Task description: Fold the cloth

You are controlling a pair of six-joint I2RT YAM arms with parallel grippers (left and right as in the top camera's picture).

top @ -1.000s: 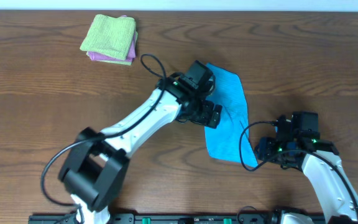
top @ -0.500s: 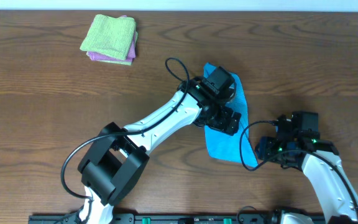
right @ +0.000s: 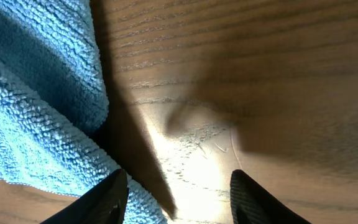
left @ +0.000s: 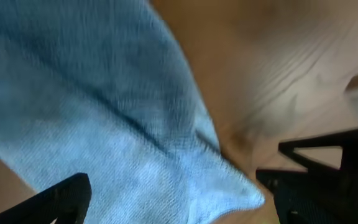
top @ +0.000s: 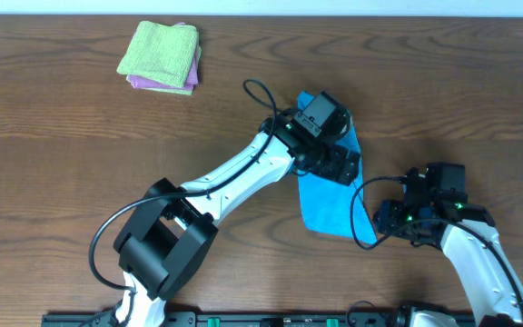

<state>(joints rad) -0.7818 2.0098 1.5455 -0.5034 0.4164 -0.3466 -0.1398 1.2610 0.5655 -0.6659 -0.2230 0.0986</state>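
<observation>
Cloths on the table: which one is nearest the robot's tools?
The blue cloth, right under the left tool; the green cloth and pink cloth lie stacked far away.

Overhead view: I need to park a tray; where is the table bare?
Bare table on the left between the folded green cloth and the left arm, and at far right beyond the blue cloth. Crowded in the middle: left arm over that cloth, right claw beside it.

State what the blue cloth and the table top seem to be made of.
The blue cloth looks like terry or microfibre with a matte finish; tiny loops of pile show up close. The table is wood or wood-look laminate, brown with a slight sheen; grain lines and a glare patch show.
</observation>
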